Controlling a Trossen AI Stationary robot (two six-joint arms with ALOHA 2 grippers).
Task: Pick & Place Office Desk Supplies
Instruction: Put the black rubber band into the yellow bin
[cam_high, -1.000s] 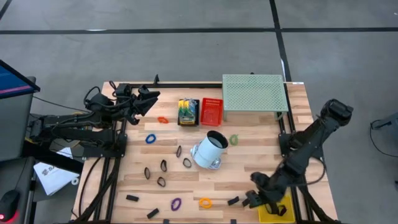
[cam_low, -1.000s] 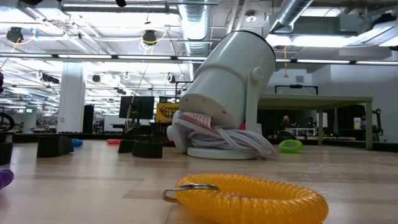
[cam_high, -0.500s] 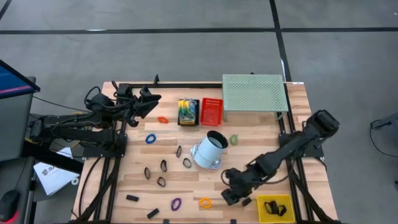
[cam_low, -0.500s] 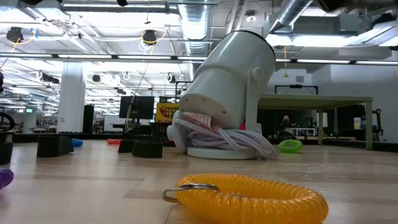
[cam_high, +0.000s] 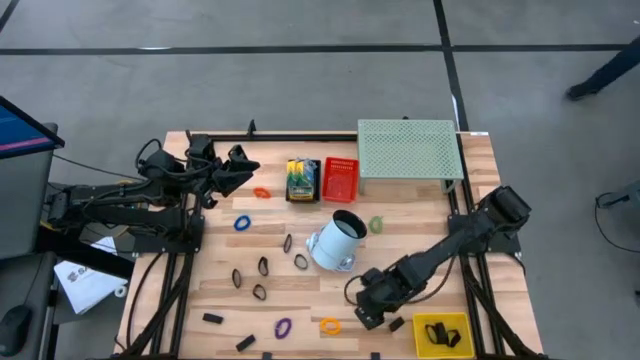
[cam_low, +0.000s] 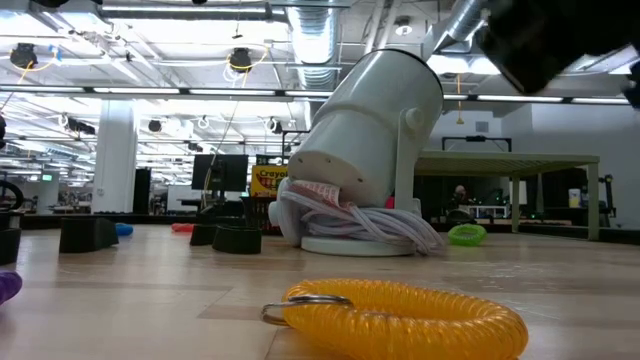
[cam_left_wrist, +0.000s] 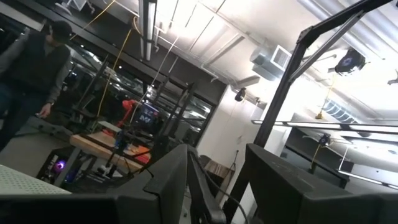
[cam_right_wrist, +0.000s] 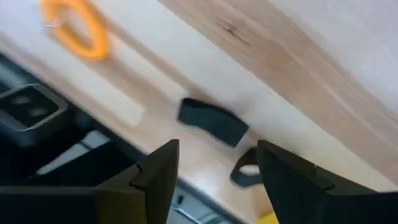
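My right gripper (cam_high: 366, 306) hangs open low over the table's near edge. In the right wrist view (cam_right_wrist: 217, 152) a black binder clip (cam_right_wrist: 212, 121) lies on the wood just ahead of its fingers, with a second clip (cam_right_wrist: 247, 175) between them, neither touched. A yellow-orange coil ring (cam_high: 330, 325) (cam_right_wrist: 78, 28) (cam_low: 400, 315) lies flat to the left of them. Other black clips, an orange ring (cam_high: 262, 192), a blue ring (cam_high: 241, 223), a purple ring (cam_high: 283, 327) and a green ring (cam_high: 376, 225) are scattered about. A crayon box (cam_high: 302, 180) lies at the far side. My left gripper (cam_high: 236, 166) waits open at the far left.
A tipped white lamp-like cylinder (cam_high: 335, 241) (cam_low: 370, 150) sits mid-table. Behind it are a red basket (cam_high: 340, 178) and a green mesh shelf (cam_high: 410, 150). A yellow tray (cam_high: 443, 332) with black clips sits at the near right corner. A person stands in the left wrist view's background.
My right gripper has swung from over the yellow tray at the near right corner toward the table's left, along the near edge, and now hangs by the black clip and the coil ring. The fingers show open throughout.
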